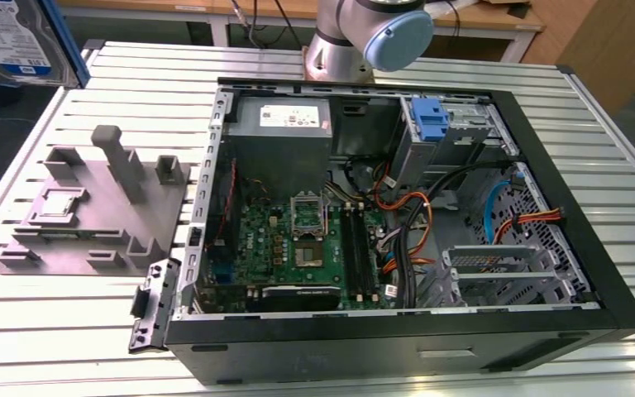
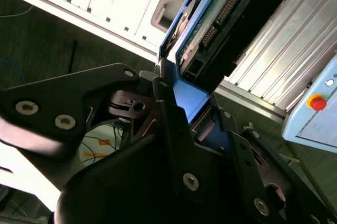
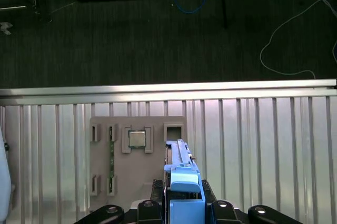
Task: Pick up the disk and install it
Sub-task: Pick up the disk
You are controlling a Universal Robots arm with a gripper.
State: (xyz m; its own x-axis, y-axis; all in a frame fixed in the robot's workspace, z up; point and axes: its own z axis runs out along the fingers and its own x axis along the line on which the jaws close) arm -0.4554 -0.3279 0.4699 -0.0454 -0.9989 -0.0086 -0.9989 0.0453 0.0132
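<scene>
the tool is closed tight on the disk, jaws drawn in against either side of its blue carrier frame, holding it up off the surface. the disk sits in the upper corner on the exterior view's left, label showing, well apart from the open computer case in the middle of that frame. in the first wrist view it's edge-on above the grey fixture, near the small chip lying in one of its pockets.

what worries me, standing here: the hold looks to be on the plastic end only, with the heavy metal body reaching out past the jaws. plastic flexes, so i'd guess a quick swing could let the drive tip or creep in the grip. then it would meet a bay crooked and jam. the case is crowded too. the orange cables loop close to the drive cage, and a corner could catch one and drag it. the bare circuit side seen in the second wrist view could scrape on the case's metal edge. a drop from up there would land on the fixture or the slats.
</scene>
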